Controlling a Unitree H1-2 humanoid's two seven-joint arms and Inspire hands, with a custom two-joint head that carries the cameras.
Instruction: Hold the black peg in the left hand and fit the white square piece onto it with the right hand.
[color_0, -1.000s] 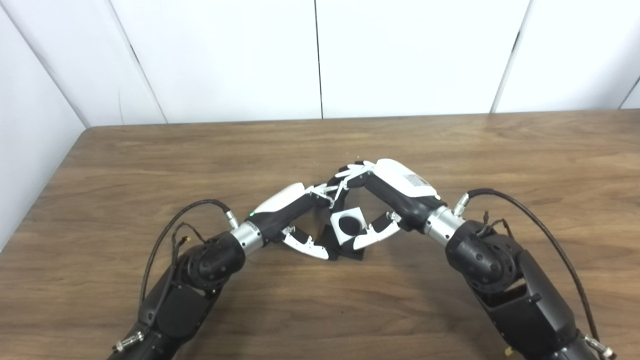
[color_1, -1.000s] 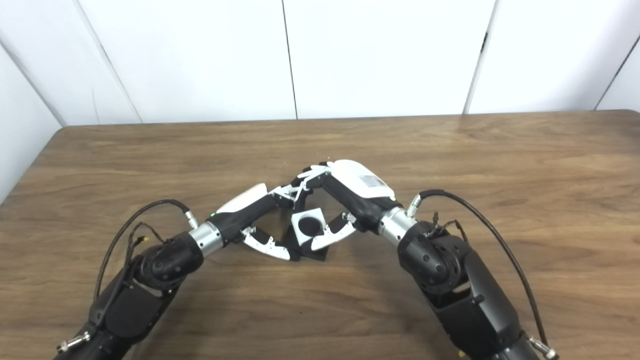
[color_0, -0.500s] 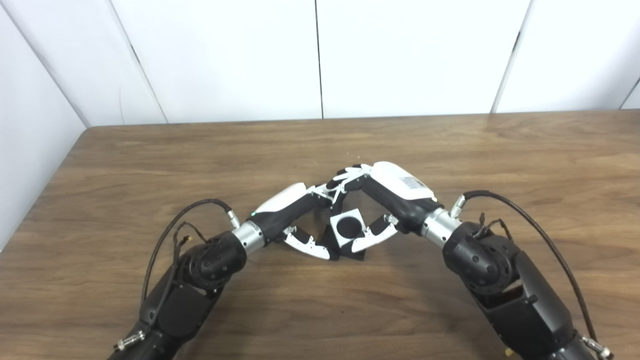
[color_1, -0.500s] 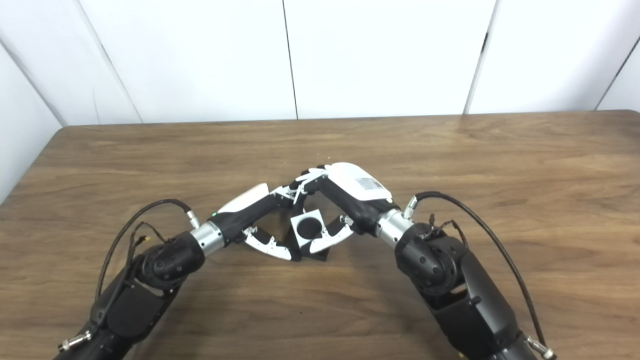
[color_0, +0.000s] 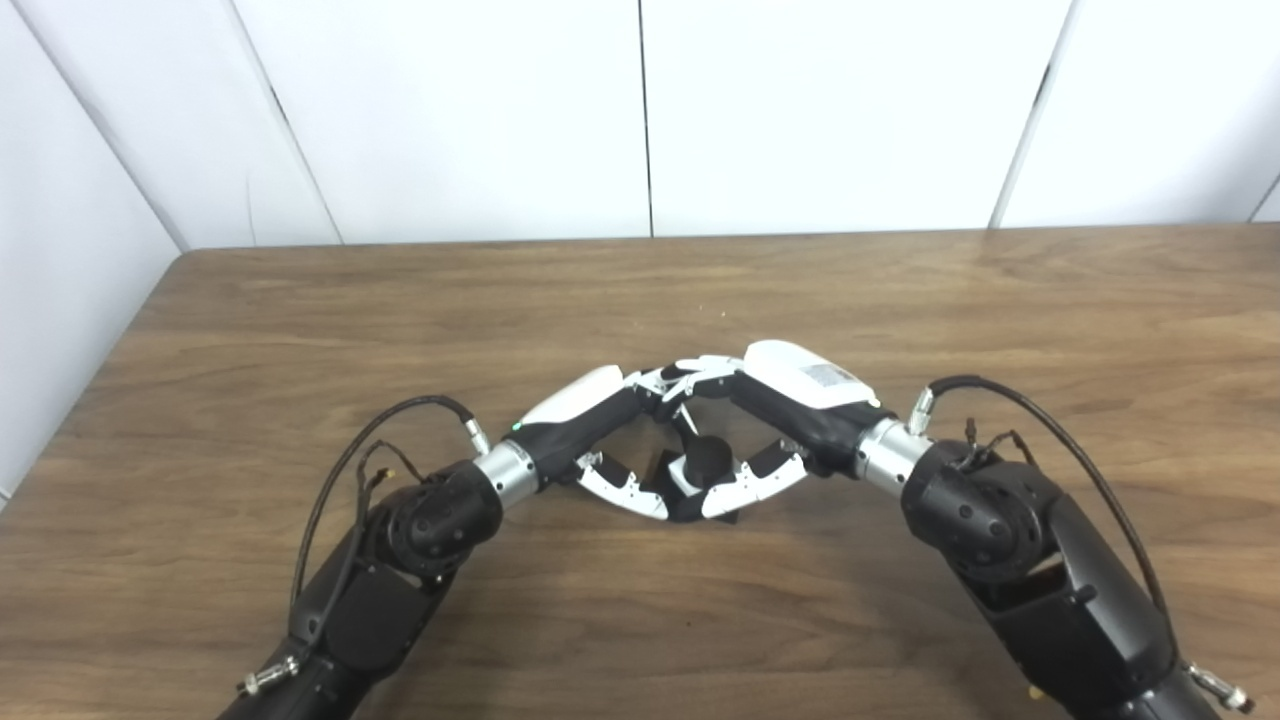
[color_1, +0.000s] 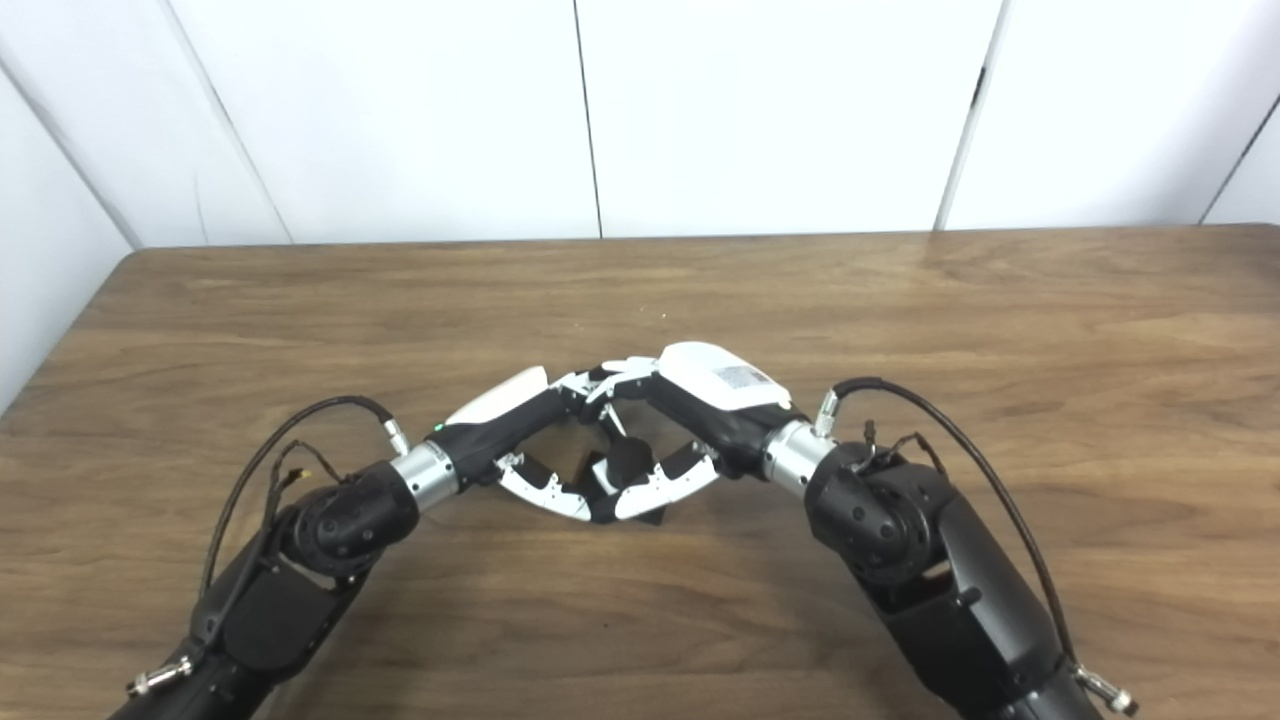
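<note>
Because both pieces look like small, stiff, light plastic, they likely slip easily, so firm holds on flat sides suit them. Low over the table, the left hand clasps the black peg near its base. Opening around the white square piece, the right hand has it seated around the peg.

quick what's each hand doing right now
Left hand: shut on the black peg.
Right hand: opening around the white square piece.
</note>
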